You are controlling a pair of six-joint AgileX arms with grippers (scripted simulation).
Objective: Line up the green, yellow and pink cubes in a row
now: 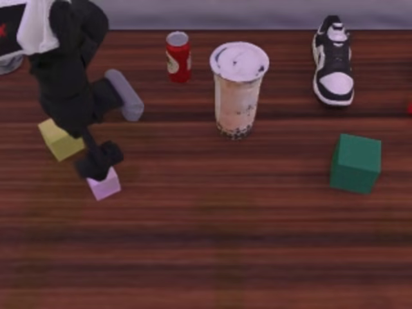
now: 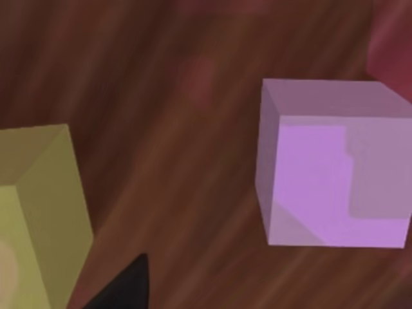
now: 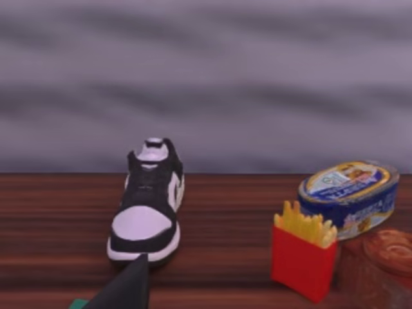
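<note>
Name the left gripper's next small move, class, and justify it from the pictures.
Probably lower onto the pink cube and close. The left gripper sits right above it, beside the yellow cube, while the green cube lies far right.

Left arm reaches down, tool [image 1: 98, 166] low at table's left.

At the table's left, the smallest cube [image 1: 104, 185] sits just right of and in front of the mid-sized cube [image 1: 59, 139], while the largest cube [image 1: 355, 163] lies far right, before the shoe [image 1: 333, 61].
</note>
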